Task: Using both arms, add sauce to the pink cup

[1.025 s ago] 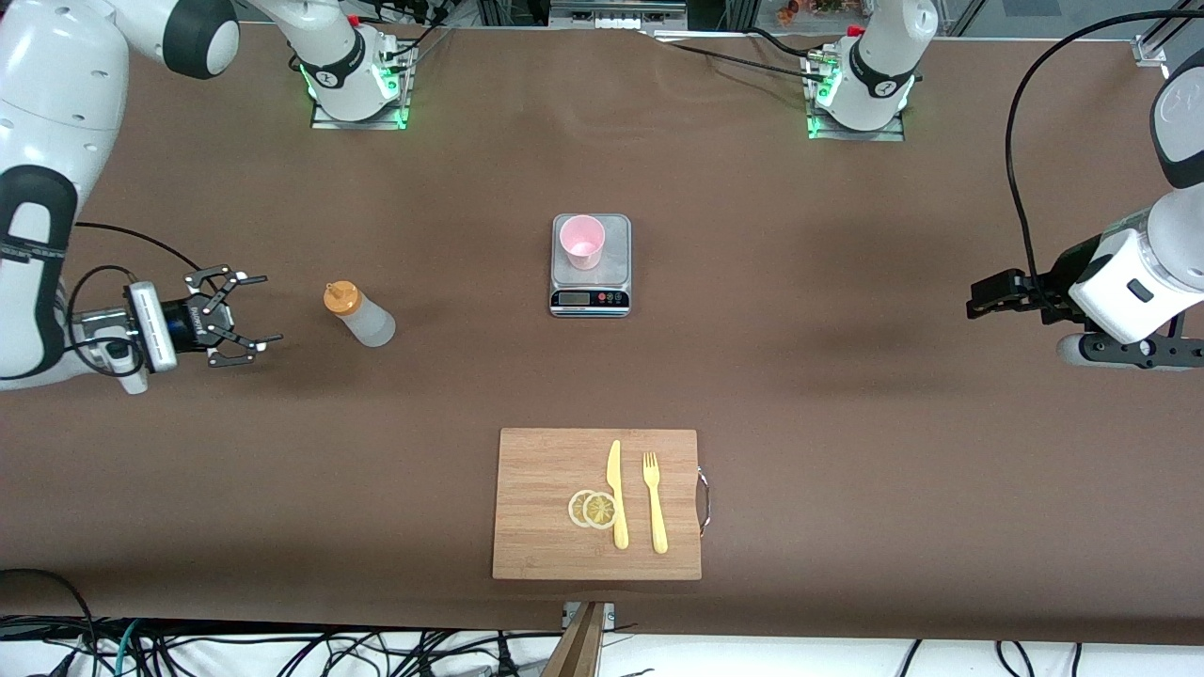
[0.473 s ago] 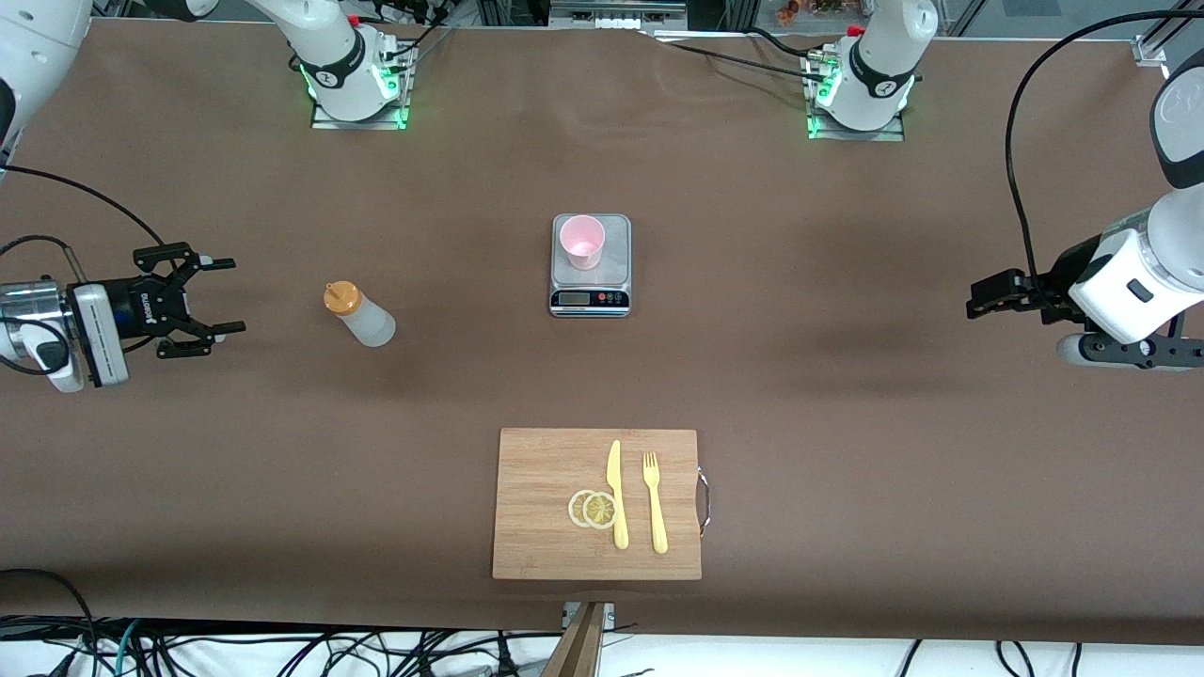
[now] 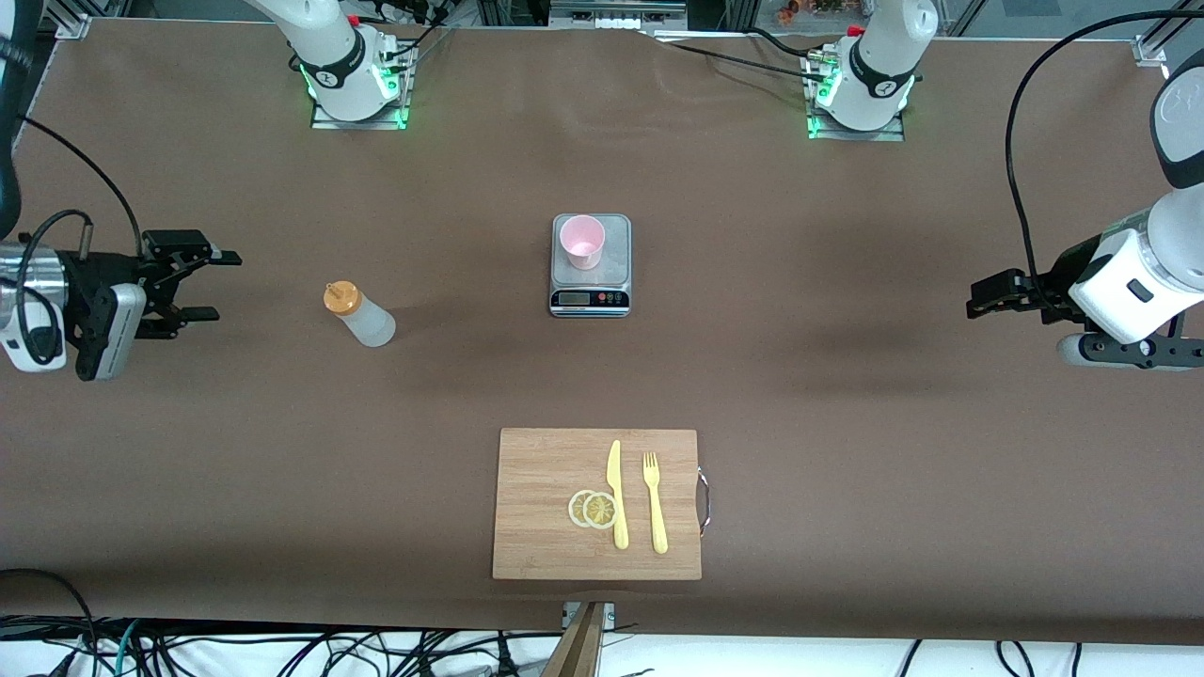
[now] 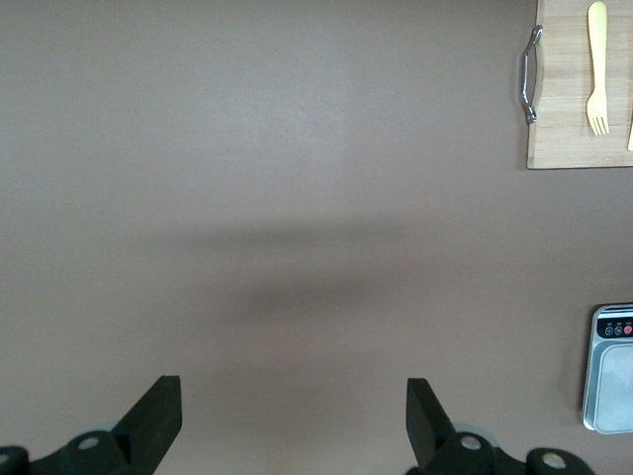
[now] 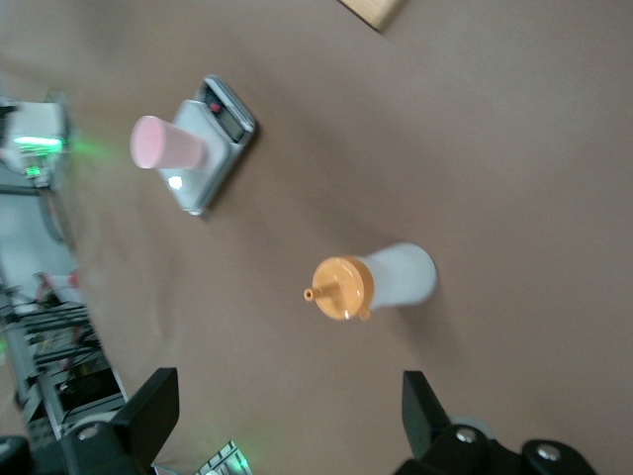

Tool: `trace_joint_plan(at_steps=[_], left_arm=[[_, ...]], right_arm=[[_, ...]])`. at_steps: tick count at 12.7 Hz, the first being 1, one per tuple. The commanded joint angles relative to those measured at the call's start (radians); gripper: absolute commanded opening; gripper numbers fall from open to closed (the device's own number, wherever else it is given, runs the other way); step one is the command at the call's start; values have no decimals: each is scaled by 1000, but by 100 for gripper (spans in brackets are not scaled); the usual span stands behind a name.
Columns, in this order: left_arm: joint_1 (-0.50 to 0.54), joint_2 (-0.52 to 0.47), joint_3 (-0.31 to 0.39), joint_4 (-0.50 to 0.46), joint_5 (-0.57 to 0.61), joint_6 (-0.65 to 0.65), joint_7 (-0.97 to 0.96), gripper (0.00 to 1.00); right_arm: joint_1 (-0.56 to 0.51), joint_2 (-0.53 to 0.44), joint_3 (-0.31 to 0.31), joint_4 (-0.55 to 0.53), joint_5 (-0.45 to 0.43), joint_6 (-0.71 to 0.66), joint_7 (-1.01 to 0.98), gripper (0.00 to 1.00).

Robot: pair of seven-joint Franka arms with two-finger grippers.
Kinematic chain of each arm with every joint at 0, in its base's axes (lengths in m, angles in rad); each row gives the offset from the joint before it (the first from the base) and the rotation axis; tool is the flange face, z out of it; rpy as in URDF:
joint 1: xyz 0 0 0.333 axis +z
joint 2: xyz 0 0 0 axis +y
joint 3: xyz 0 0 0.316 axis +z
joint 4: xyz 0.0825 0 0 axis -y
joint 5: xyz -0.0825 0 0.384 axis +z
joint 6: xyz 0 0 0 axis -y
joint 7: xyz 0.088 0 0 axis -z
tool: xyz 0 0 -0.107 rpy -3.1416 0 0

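The sauce bottle [image 3: 360, 315], whitish with an orange cap, stands upright on the brown table, toward the right arm's end from the scale [image 3: 590, 266]. The pink cup [image 3: 582, 242] stands on the scale's platform. My right gripper [image 3: 219, 286] is open and empty, well apart from the bottle, at the right arm's end of the table. The right wrist view shows the bottle [image 5: 381, 284] and cup [image 5: 166, 145] past the open right gripper [image 5: 287, 396]. My left gripper [image 3: 974, 301] waits open over the left arm's end; the left wrist view shows the gripper [image 4: 294, 391] over bare table.
A wooden cutting board [image 3: 541, 503] lies nearer to the front camera than the scale. On it are a yellow knife [image 3: 616, 494], a yellow fork [image 3: 654, 501] and two lemon slices [image 3: 593, 509]. The arm bases [image 3: 353, 80] stand at the table's farthest edge.
The right gripper has drawn back from the sauce bottle toward the right arm's end of the table and turned. Bottle, cup and left arm have not moved.
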Motion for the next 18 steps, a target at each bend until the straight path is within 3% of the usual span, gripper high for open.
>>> trace_joint_plan(at_steps=[1, 3, 6, 9, 12, 14, 18], left_arm=[[-3, 9, 3, 29, 0, -22, 15, 100], [-3, 9, 3, 29, 0, -22, 15, 100], [-3, 9, 3, 29, -2, -22, 15, 100], [-3, 11, 3, 29, 0, -22, 15, 100], [-3, 11, 3, 29, 0, -22, 15, 100], [-3, 11, 3, 29, -2, -22, 15, 100], [-3, 11, 4, 29, -2, -22, 15, 100]], right_arm=[[-66, -196, 144, -184, -221, 119, 171, 100], [-95, -296, 208, -282, -379, 176, 351, 100], [-143, -433, 303, -443, -534, 274, 602, 100], [-175, -457, 339, -433, -562, 248, 734, 100], [-208, -462, 342, -393, -465, 239, 785, 100], [-194, -462, 356, -369, -477, 246, 987, 100], [-197, -458, 356, -364, -463, 312, 997, 100]])
